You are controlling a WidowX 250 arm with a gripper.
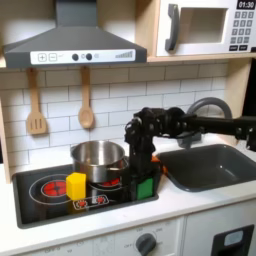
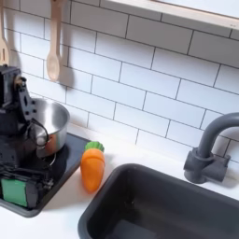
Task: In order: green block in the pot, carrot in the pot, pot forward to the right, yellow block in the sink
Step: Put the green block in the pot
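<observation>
Gripper [image 1: 143, 180] down low over the stovetop [image 1: 40, 190] in the first exterior view, pointing straight down, fingers closed around the green block [image 1: 145, 187] at the burner edge. Same grip seen in the second exterior view: green block [image 2: 16, 190] pinched between black fingers [image 2: 31, 183], sitting at stovetop level. One green block, counted. One yellow block [image 1: 76, 185], standing free on the stovetop toward the first exterior view's left, just in front of the pot [image 1: 98, 160]. One pot, silver, behind the gripper; inside hard to read, nothing seen in it. One carrot [image 2: 91, 168], lying on the white counter [image 2: 75, 217] between stovetop and sink [image 2: 187, 210], leafy tip toward the wall. One sink, basin dark and bare, faucet [image 2: 207, 149] arching at its far side. Two wooden utensils [image 1: 36, 105] hanging on the tiles.
</observation>
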